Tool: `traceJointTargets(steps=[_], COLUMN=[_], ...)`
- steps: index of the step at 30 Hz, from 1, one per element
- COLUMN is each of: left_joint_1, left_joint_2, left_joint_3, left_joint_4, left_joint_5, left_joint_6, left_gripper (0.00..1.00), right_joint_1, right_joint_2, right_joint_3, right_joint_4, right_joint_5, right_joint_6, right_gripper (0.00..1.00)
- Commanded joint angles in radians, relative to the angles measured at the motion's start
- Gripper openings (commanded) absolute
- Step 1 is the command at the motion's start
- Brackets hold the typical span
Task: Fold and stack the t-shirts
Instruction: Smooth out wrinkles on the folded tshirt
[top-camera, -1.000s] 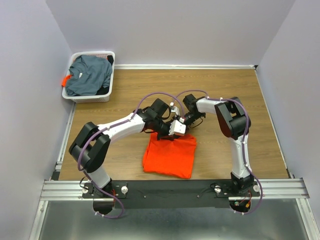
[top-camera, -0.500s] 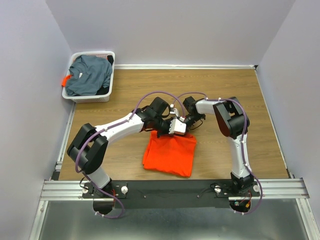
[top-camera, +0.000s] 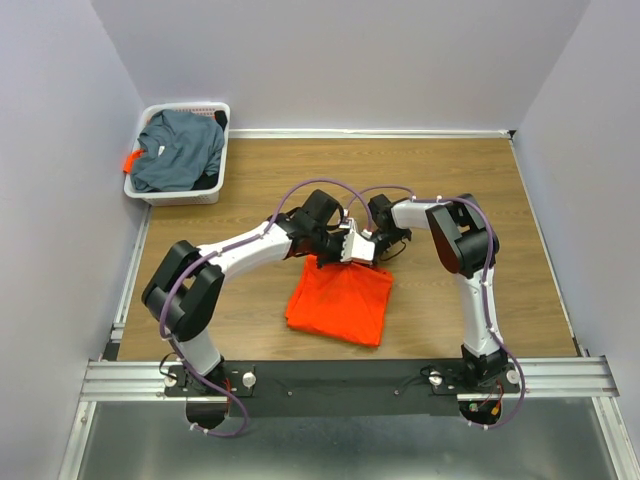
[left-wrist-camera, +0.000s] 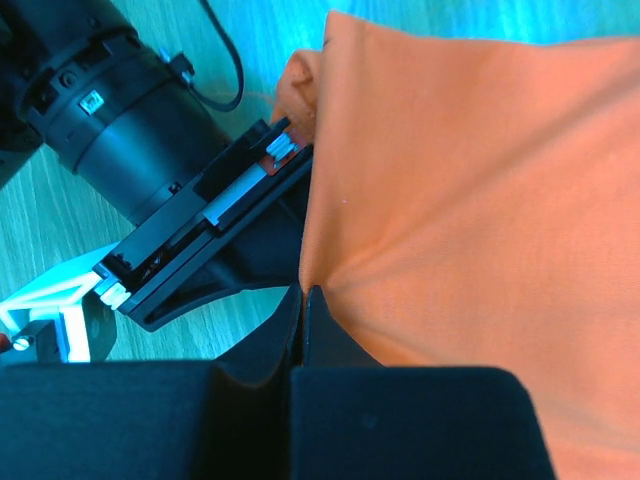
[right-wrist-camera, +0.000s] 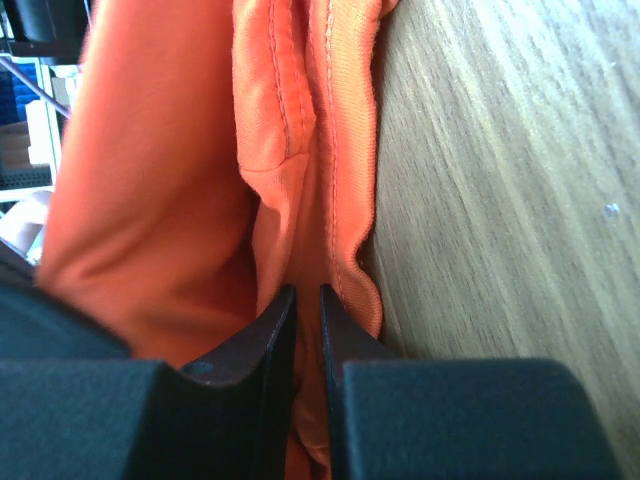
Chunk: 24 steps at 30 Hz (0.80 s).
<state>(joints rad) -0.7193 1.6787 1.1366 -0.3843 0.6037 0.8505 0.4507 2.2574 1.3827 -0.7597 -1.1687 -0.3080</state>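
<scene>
The bright orange t-shirt (top-camera: 338, 302) lies folded on the table in front of the arms. Its far edge is lifted where both grippers hold it. My left gripper (top-camera: 338, 252) is shut on the shirt's far edge; in the left wrist view the closed tips (left-wrist-camera: 303, 296) pinch the orange cloth (left-wrist-camera: 470, 180). My right gripper (top-camera: 372, 250) is shut on a bunched hem of the same shirt (right-wrist-camera: 300, 150), its tips (right-wrist-camera: 301, 292) close together with cloth between. The two grippers nearly touch. The dark grey-blue t-shirt (top-camera: 180, 148) lies crumpled in the basket.
A white slotted basket (top-camera: 212, 186) stands at the back left corner, with a bit of orange cloth (top-camera: 131, 160) at its left rim. Walls close the table on three sides. A metal rail (top-camera: 340, 375) runs along the near edge.
My left gripper has moved slightly back with the shirt's far edge, holding it off the table. The shirt's near part has shifted a little.
</scene>
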Motion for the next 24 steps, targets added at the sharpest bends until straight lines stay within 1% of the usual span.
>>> traceJointTargets(steps=[1,2,3,6,7,10,11,12,13,16,17,19,20,24], left_joint_1=[0.012,0.012,0.012,0.012,0.014,0.023,0.029,0.035,0.052,0.086,0.116,0.156,0.191,0.248], left_joint_2=[0.024,0.027,0.030,0.019,0.003,-0.031,-0.054,-0.066,-0.088,-0.114,-0.120,-0.120,-0.108,-0.041], left_joint_3=[-0.023,-0.026,-0.028,-0.020,-0.008,0.023,0.031,0.037,0.051,0.075,0.081,0.088,0.089,0.110], left_joint_4=[0.073,0.081,0.079,0.044,0.013,-0.042,-0.086,-0.108,-0.129,-0.203,-0.238,-0.257,-0.272,-0.315], left_joint_5=[-0.047,-0.051,-0.054,-0.048,-0.041,0.004,0.020,0.051,0.067,0.125,0.149,0.153,0.146,0.122], left_joint_6=[0.019,0.018,0.021,0.035,0.039,0.045,0.047,0.047,0.048,0.047,0.051,0.051,0.061,0.087], left_gripper=[0.02,0.05,0.15,0.27,0.32,0.36,0.37,0.38,0.39,0.44,0.45,0.48,0.48,0.49], right_joint_1=[0.009,0.009,0.009,0.009,0.009,0.011,0.009,0.009,0.011,0.009,0.008,0.003,-0.006,-0.035], right_joint_2=[0.004,-0.005,-0.031,-0.076,-0.105,-0.147,-0.169,-0.177,-0.186,-0.209,-0.214,-0.228,-0.234,-0.278], right_joint_3=[-0.016,-0.011,-0.004,0.009,0.019,0.038,0.047,0.065,0.076,0.131,0.151,0.196,0.206,0.219], right_joint_4=[0.000,-0.001,-0.003,-0.004,-0.009,-0.018,-0.020,-0.027,-0.029,-0.047,-0.052,-0.070,-0.084,-0.205], right_joint_5=[0.075,0.099,0.116,0.202,0.255,0.348,0.413,0.444,0.498,0.576,0.621,0.662,0.678,0.662], right_joint_6=[-0.029,-0.028,-0.022,-0.014,-0.014,-0.011,-0.014,-0.014,-0.023,-0.032,-0.036,-0.043,-0.052,-0.101], right_gripper=[0.23,0.23,0.24,0.26,0.27,0.30,0.32,0.33,0.35,0.38,0.40,0.41,0.43,0.44])
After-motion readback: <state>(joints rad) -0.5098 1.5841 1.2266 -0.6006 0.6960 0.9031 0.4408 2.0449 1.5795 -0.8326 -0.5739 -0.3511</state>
